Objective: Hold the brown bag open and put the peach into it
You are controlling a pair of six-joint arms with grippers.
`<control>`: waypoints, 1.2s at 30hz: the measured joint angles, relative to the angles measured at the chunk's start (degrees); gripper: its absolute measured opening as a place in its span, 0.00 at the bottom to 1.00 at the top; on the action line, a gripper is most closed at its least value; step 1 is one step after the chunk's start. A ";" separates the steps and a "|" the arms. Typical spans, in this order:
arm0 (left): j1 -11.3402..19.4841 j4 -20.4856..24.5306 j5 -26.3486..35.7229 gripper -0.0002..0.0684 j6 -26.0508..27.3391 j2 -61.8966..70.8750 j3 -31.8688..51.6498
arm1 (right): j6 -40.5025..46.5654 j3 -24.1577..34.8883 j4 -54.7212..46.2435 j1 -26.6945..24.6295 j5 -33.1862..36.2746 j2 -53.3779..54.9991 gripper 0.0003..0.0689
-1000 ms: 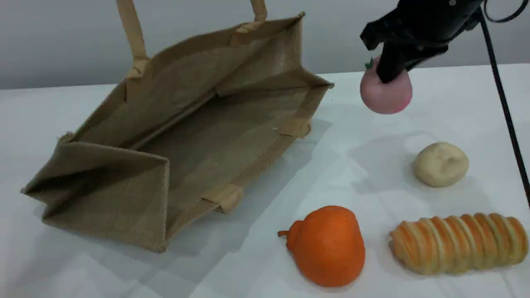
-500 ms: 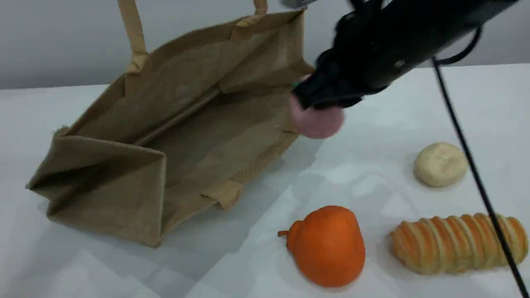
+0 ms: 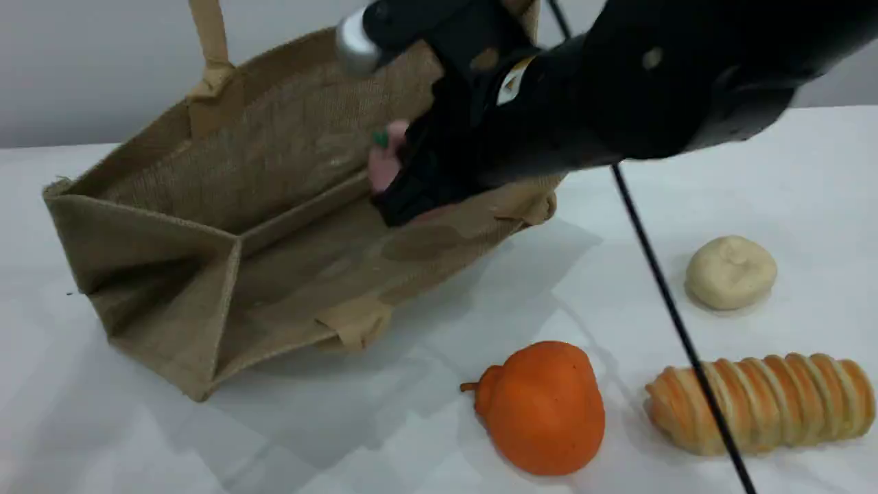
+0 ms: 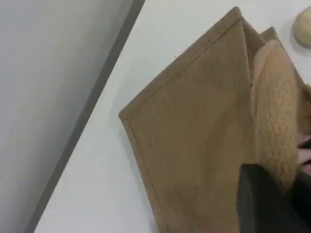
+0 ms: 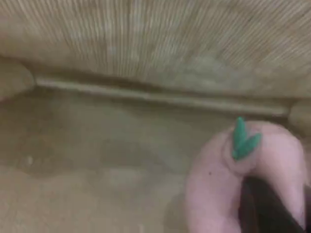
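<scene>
Nearest on the white table [image 3: 720, 178], an orange pear-shaped fruit [image 3: 542, 408] is seen at the middle and a striped bread roll [image 3: 761, 401] to its right, with a black cable [image 3: 675, 322] slanting across the roll's left end. Farther back on the right, a cream bun [image 3: 730, 271] is set apart from both. The brown bag [image 3: 206, 240] is laid on its side at the left, its mouth spread toward the right. The peach [image 3: 384, 161] is found inside that mouth, above the lower wall, clenched in the right gripper [image 3: 411, 192]; contact with the fabric cannot be told. At the far side, the bag's beige handle [image 3: 209, 48] is drawn upward, grasped by the closed left gripper [image 4: 265, 206].
</scene>
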 joint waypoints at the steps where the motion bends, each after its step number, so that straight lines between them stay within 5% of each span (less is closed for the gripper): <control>1: 0.00 0.00 0.00 0.14 0.00 0.01 0.00 | 0.08 -1.05 0.00 0.00 0.06 1.01 0.02; 9: 0.00 0.00 0.00 0.14 0.00 0.06 0.00 | 4.63 -7.76 0.72 0.00 1.67 6.81 0.14; 21: 0.00 0.19 0.00 0.14 -0.15 0.11 0.00 | 4.06 -11.23 5.54 -0.96 11.47 4.76 0.88; 28: 0.00 0.25 0.00 0.14 -0.10 0.11 0.00 | 0.52 -11.23 5.51 -3.76 17.77 1.01 0.90; 36: 0.00 0.14 0.00 0.14 -0.04 0.11 0.00 | -1.68 -11.17 5.49 -13.47 27.23 -5.80 0.87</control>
